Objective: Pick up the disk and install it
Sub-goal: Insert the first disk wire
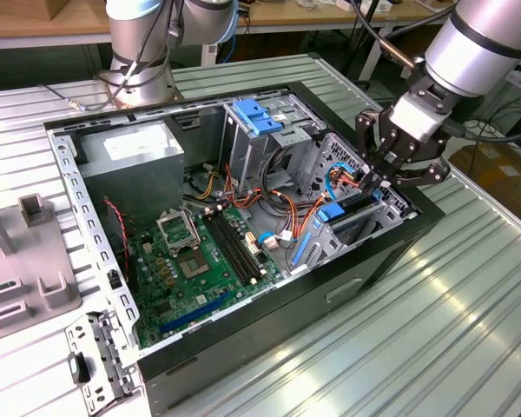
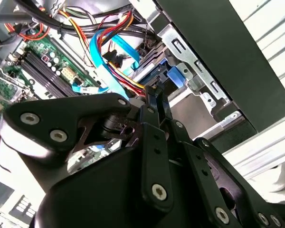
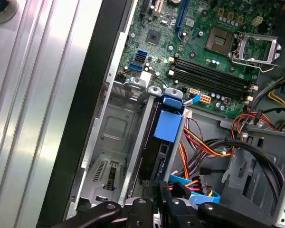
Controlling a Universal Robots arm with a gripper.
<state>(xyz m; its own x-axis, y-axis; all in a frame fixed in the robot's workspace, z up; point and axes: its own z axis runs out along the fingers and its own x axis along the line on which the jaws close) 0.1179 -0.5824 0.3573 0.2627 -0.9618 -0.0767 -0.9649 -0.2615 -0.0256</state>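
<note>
Sitting edge-up in the drive cage, the disk [image 3: 157,156] shows its blue tab [image 3: 168,126] beside the motherboard [image 3: 209,52]. My tool [image 1: 384,178] is clenched at its far end, fingertips together against the edge, by the orange and blue cables [image 2: 109,52]. I judge this the seating step; finishing calls for a straight push along the cage rails.

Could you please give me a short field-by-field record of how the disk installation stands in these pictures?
workspace: open computer case lying on a ribbed metal table
hand: over the drive cage at the exterior view's right, fingers together
disk: seated edge-on in the drive cage, blue rail tab showing
contact: hand's fingertips at the disk's end, near the cables
neighbouring slot: bare metal bay beside the disk
motherboard: exposed, CPU socket open
</note>
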